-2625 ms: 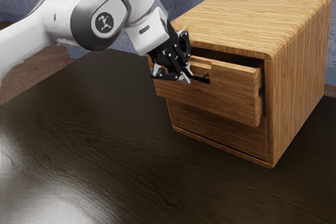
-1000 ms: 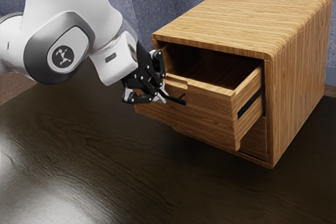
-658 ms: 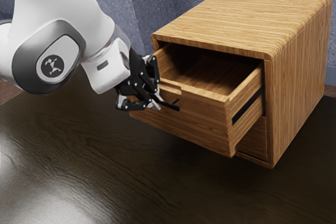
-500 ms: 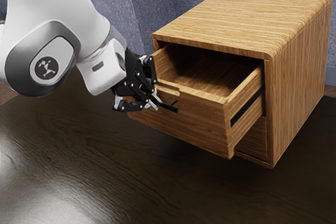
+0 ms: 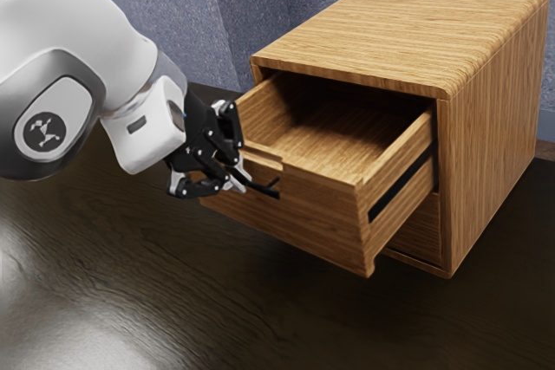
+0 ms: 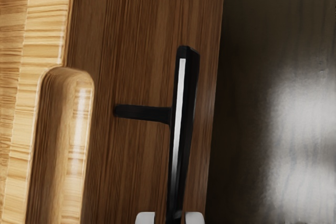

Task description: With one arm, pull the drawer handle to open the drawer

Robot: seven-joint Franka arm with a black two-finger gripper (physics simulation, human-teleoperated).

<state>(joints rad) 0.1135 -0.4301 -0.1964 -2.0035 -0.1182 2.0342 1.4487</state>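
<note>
So my claw (image 5: 224, 181) is clamped on the black drawer handle (image 5: 265, 186), one finger on each side of the bar, right up against the front face of the top drawer (image 5: 321, 214). In the wrist view the handle (image 6: 181, 129) runs along the dark wood front and ends between my two pale fingertips (image 6: 145, 217), and its short post goes sideways into the panel. The drawer sticks well out of the wooden cabinet (image 5: 486, 110) toward the exterior view's left, with its inside floor showing. The cabinet sits on a dark glossy table (image 5: 173, 309).
</note>
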